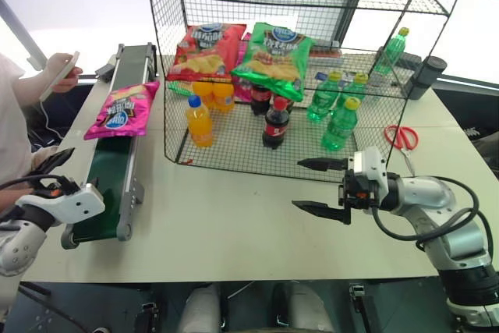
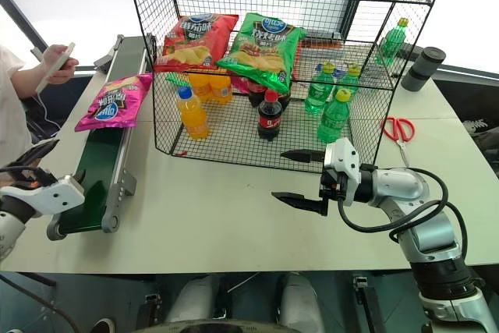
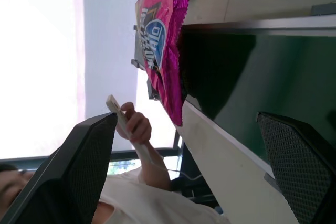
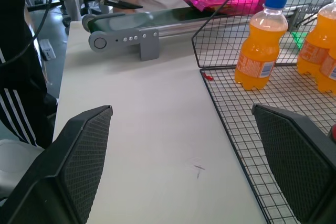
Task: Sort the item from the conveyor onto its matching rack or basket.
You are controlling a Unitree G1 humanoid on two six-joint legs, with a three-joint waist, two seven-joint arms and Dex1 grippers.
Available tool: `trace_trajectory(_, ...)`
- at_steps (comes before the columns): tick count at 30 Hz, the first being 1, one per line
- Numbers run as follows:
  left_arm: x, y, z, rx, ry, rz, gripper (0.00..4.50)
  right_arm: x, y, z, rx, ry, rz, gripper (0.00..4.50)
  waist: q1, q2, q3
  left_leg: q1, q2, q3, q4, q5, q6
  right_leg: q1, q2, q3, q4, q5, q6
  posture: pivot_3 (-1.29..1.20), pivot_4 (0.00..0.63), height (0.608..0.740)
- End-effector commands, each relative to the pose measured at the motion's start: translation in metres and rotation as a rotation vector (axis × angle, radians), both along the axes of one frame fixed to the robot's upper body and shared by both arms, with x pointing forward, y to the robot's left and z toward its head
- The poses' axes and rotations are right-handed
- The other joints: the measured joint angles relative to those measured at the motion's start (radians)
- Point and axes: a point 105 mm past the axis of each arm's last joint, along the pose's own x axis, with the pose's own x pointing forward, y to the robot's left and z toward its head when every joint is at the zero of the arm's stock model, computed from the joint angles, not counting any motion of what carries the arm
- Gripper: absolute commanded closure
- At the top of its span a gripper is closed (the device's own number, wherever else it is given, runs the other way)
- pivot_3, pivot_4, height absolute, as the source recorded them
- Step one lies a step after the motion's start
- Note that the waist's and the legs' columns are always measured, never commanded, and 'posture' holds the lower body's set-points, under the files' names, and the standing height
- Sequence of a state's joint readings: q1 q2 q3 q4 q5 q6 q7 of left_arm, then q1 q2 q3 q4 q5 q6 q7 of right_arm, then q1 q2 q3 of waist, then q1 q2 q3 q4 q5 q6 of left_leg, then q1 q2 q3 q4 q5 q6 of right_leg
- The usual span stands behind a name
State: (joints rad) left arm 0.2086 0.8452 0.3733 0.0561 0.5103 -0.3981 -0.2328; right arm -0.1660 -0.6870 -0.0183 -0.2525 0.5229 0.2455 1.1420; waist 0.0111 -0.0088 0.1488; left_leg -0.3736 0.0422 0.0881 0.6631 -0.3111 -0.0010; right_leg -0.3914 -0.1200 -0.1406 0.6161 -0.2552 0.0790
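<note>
The item, a glossy magenta-pink chip bag (image 1: 123, 109) with a round blue logo, lies across the far half of the conveyor (image 1: 109, 185), a dark green belt with silver rails on the table's left side. My left gripper (image 1: 48, 173) hovers open by the belt's near end, left of it, and the bag (image 3: 160, 40) lies well ahead of its fingers. The black wire rack (image 1: 176, 83) stands at the middle back. In front of the rack's lower tier, my right gripper (image 1: 298, 184) is open, pointing left over the table, with nothing between its fingers.
A person at the far left holds a phone (image 1: 58, 72). In the rack are a red chip bag (image 1: 207, 48), a green chip bag (image 1: 274, 56), orange bottles (image 1: 199, 121), cola bottles (image 1: 274, 122) and green bottles (image 1: 339, 122). Red scissors (image 1: 400, 136) and a black tumbler (image 1: 426, 76) lie to the right.
</note>
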Motion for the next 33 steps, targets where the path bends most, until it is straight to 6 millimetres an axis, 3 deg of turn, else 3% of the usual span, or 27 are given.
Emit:
trace_trajectory(1,0.005,-0.002,0.007,-0.02,-0.035,-0.004,0.0,-0.001,-0.002,0.009,0.001,-0.054,-0.013,0.07,0.0,0.0,0.0,0.0,0.0,0.0,0.0,0.0,0.0,0.0,0.0,0.0,0.0,0.0,0.0,0.0,0.15,0.74)
trace_trajectory(23,0.02,-0.016,-0.001,-0.04,-0.01,-0.045,0.0,-0.001,-0.001,0.014,-0.016,-0.081,-0.038,0.07,0.001,0.0,0.0,0.0,0.001,0.001,0.0,0.0,0.0,0.0,0.001,0.0,0.0,0.0,-0.001,0.0,0.15,0.74)
trace_trajectory(27,0.022,-0.02,0.0,-0.055,-0.015,-0.053,1.32,-0.001,-0.003,0.013,-0.022,-0.085,-0.046,0.0,0.0,0.0,0.0,0.0,0.001,0.001,0.0,0.0,0.0,0.0,0.001,0.0,0.0,0.0,-0.001,0.0,0.15,0.74)
trace_trajectory(33,0.025,-0.021,0.0,-0.049,-0.025,-0.055,4.44,0.002,-0.007,0.014,-0.033,-0.098,-0.067,0.0,0.0,0.0,0.0,0.0,0.001,0.001,0.0,0.0,0.0,0.0,0.001,0.0,0.0,0.0,-0.001,0.0,0.15,0.74)
